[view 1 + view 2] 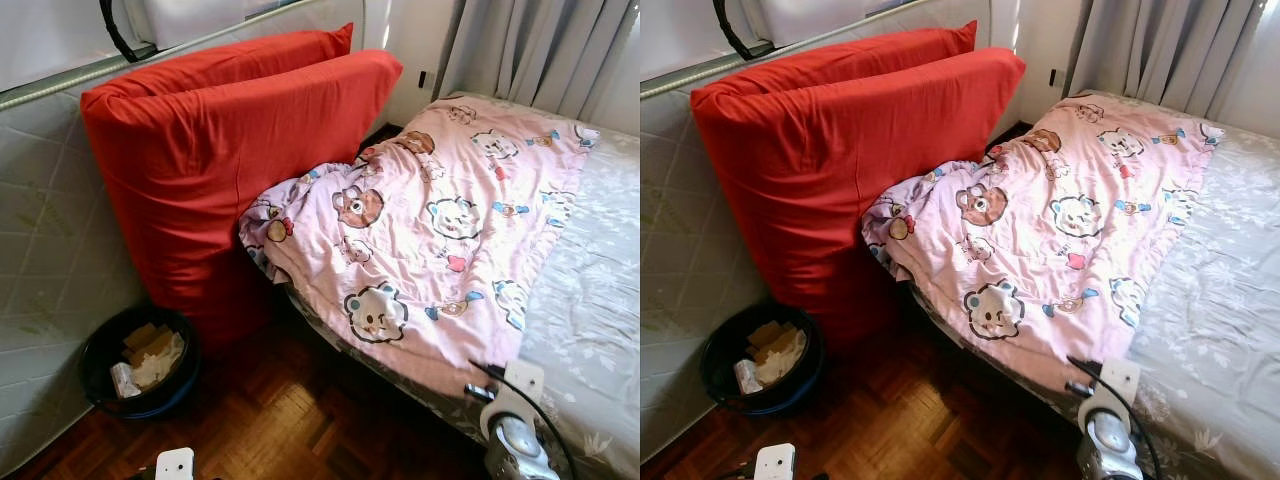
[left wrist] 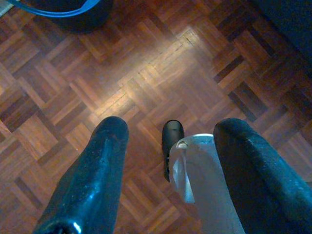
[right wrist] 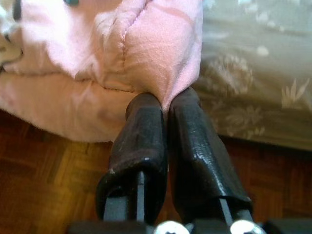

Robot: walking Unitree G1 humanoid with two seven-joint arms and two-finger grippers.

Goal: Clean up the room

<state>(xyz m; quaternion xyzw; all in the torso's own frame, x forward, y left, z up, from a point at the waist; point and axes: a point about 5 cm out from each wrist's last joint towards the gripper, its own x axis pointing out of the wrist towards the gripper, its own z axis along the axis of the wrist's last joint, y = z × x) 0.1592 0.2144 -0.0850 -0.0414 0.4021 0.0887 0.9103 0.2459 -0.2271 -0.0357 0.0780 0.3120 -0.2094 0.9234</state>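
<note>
Parquet floor (image 1: 290,420), grey curtains (image 1: 540,50), bed (image 1: 600,300)

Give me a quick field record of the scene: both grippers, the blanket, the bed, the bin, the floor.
right gripper: shut on a corner of the pink blanket, at the bed's near edge
left gripper: open, over the wooden floor
pink blanket: spread crumpled over the bed, one end bunched against the red cushions
bin: dark, on the floor beside the cushions, paper scraps inside
bed: grey floral sheet showing beside the blanket
</note>
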